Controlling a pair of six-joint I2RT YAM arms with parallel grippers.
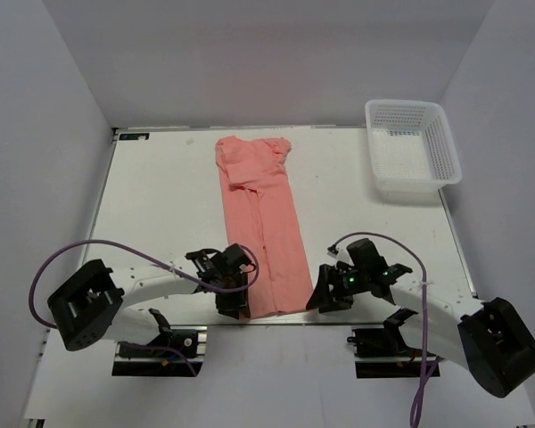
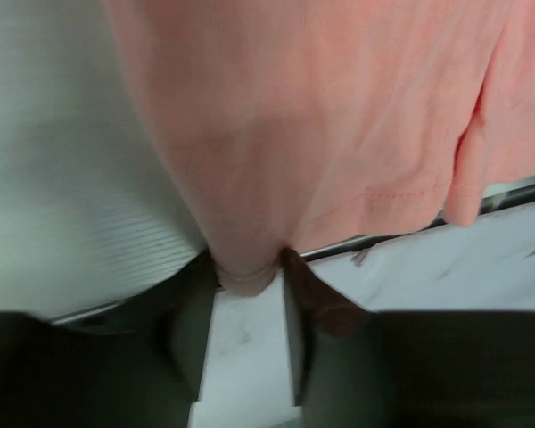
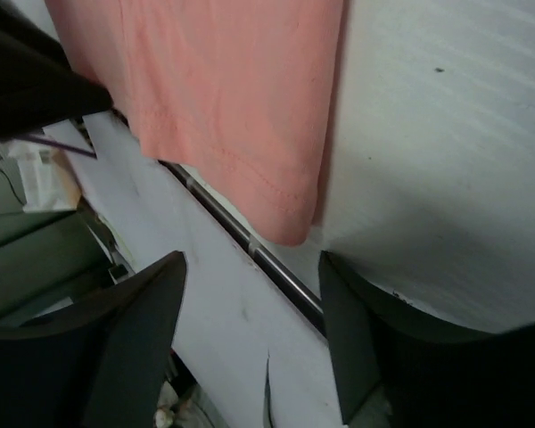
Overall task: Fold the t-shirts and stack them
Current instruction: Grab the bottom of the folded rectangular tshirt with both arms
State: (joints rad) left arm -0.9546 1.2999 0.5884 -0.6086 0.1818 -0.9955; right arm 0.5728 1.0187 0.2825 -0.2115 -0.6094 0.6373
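**Item 1: L gripper** (image 2: 250, 267). At near-L corner of the t-shirt (image 1: 260, 223). Jaws about half apart, closing on a small bunch of hem; cloth touches both fingertips in the wrist view.

**Item 2: R gripper** (image 3: 250, 267). At the t-shirt's near-R corner. Jaws wide apart, holding nothing. The hem corner lies just beyond the tips, nearer the R-hand finger in the wrist view, not between them.

**Item 3: t-shirt.** Salmon pink, plain. Lies on table (image 1: 160, 205) as a long narrow strip, running from far centre to the near edge. Near hem sits betw. the two grippers, at the table's edge rail (image 3: 285, 276).

**Item 4: basket** (image 1: 446, 147). White mesh, at far-R corner of table, well apart from the t-shirt.

**Hidden / unclear:**
- Top view: both grippers' fingertips covered by their own bodies, so no contact can be checked from there.
- L wrist view is blurred; lower fingers are dark, no detail.
- R wrist view: dark shape at upper L is cut off by the frame, can't tell what it is.
- T-shirt's far end is rumpled; sleeves vs. collar can't be sorted out.
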